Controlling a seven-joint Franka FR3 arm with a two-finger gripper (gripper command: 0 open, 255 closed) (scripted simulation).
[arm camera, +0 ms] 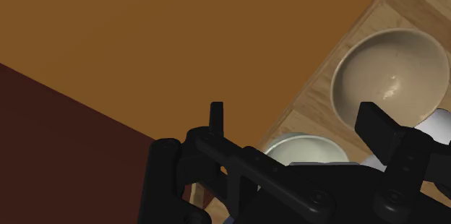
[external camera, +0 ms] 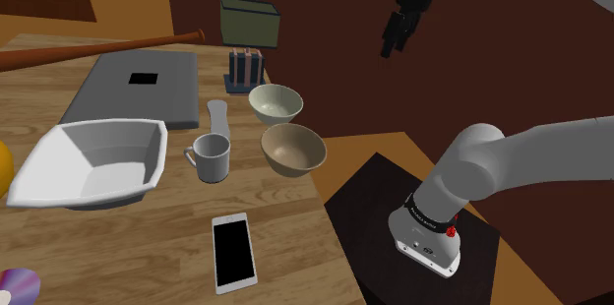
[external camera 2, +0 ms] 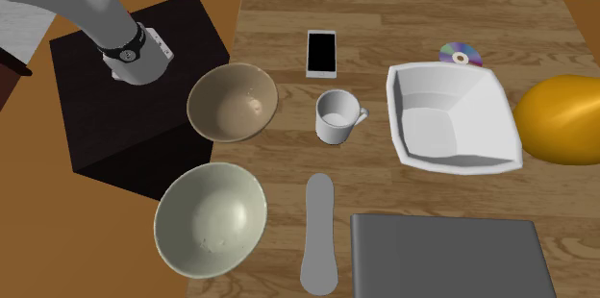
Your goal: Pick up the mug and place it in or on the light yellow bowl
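A wooden table (external camera: 148, 244) is seen from above in the shoulder view. A small white mug (external camera: 211, 158) stands upright near the centre of the frame, its handle turned toward the frame's left. Just to the mug's right a tan bowl (external camera: 293, 149) is set. Above that sits a paler, yellowish bowl (external camera: 275, 103), taken to be the target. A white square dish (external camera: 93, 160) lies to the mug's left and a phone (external camera: 234, 251) below it. The black gripper (external camera: 394, 45) is hung high in the upper right, past the table's edge and well apart from the mug. In the wrist view its fingers (arm camera: 216, 118) are shown spread wide with nothing between them. The mug is judged light, rigid, smooth and breakable. A grasp across the rim wall, away from the handle, is thought safest, with a firm but gentle squeeze.
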